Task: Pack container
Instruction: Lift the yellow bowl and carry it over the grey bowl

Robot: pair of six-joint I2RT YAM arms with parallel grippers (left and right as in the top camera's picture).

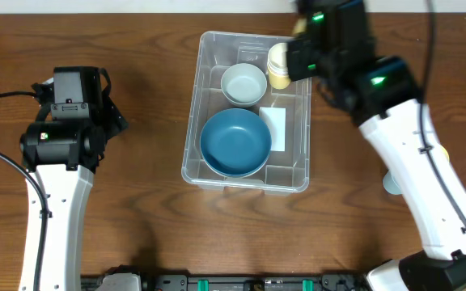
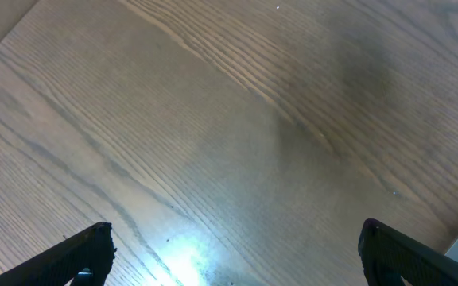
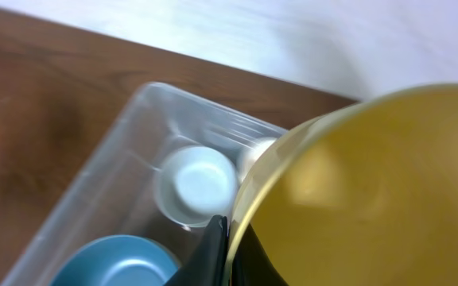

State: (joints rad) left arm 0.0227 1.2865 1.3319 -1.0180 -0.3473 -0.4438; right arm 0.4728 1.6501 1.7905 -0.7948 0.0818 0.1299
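Though hidden overhead, claw (image 3: 227,250) grips bowl (image 3: 356,199).

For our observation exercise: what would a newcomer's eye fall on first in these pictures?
The clear container in the middle of the wooden table stands out, holding a big blue bowl and a small pale bowl beyond it. At its far right corner the right tool pinches the rim of a yellow bowl. The left tool hangs open over the table.
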